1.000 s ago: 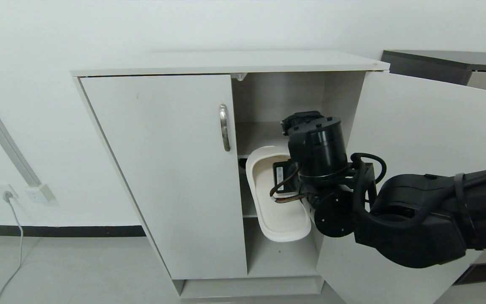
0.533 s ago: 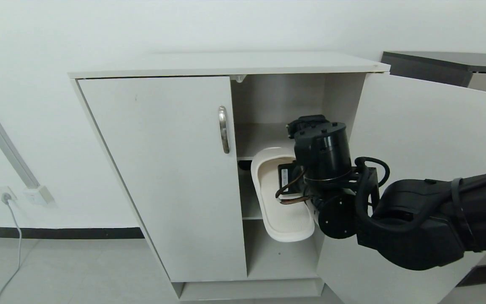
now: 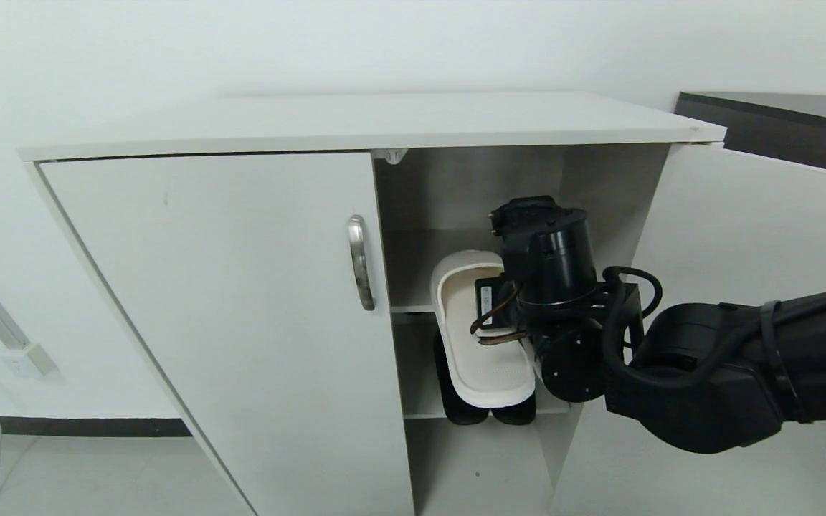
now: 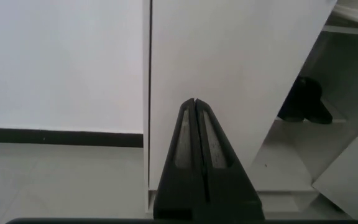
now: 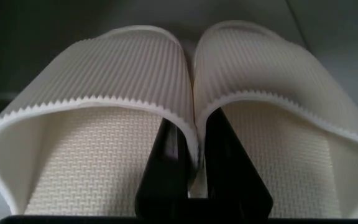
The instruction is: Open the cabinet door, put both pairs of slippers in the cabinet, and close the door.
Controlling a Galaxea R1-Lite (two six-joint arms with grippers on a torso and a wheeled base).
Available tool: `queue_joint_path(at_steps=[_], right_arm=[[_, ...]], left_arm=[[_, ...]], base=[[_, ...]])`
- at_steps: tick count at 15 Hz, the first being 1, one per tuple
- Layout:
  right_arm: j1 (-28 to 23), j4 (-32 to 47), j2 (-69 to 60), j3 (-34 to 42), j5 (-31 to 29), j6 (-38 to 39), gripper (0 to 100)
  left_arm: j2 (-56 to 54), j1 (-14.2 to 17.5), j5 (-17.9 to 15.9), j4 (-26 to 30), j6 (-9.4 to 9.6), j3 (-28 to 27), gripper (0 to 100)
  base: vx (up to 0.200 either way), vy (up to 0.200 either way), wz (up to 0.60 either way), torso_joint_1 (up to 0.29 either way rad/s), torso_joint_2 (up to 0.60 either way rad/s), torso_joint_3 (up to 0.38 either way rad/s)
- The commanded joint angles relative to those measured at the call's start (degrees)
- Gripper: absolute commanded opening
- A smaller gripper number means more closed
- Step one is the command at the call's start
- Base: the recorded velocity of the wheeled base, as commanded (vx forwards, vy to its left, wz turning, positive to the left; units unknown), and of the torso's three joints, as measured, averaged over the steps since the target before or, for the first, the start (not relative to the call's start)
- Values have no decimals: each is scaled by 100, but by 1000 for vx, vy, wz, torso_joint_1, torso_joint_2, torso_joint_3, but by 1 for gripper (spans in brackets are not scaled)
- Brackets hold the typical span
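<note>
White slippers at the cabinet's (image 3: 355, 122) open right half.
The left gripper (image 4: 194, 124), closed and empty, hangs outside the cabinet before its shut left door (image 3: 205, 301). In the open half, the right gripper (image 5: 193, 134) pinches the white slippers (image 3: 481, 344) by their inner straps. They lie ahead of it, long axis steeply tilted, toes up at the upper shelf (image 3: 413, 309), heels over the black slippers (image 3: 456, 408). They likely need levelling to slide in.

The head camera is looking down at the cabinet (image 3: 384, 122) from the front. The left wrist camera is looking from low at the black slippers (image 4: 303, 99) inside. The right wrist camera is sitting very near the white slippers (image 5: 104, 81). The head camera is seeing both pairs.
</note>
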Motion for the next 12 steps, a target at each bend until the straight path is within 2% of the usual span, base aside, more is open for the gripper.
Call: queue_joint_path(at_steps=[1, 6, 12], right_arm=[[8, -1, 18, 0, 8, -1, 0], [-79, 8, 185, -219, 70, -1, 0], [-457, 61, 905, -1063, 131, 8, 0]], left_arm=[[-1, 0, 2, -8, -10, 0, 0], [-1, 0, 2, 1, 8, 0, 0], [-1, 0, 2, -8, -1, 0, 0]], base=[[200, 0, 0, 7, 7, 2], [0, 0, 0, 0, 0, 0], [0, 0, 0, 0, 0, 0]])
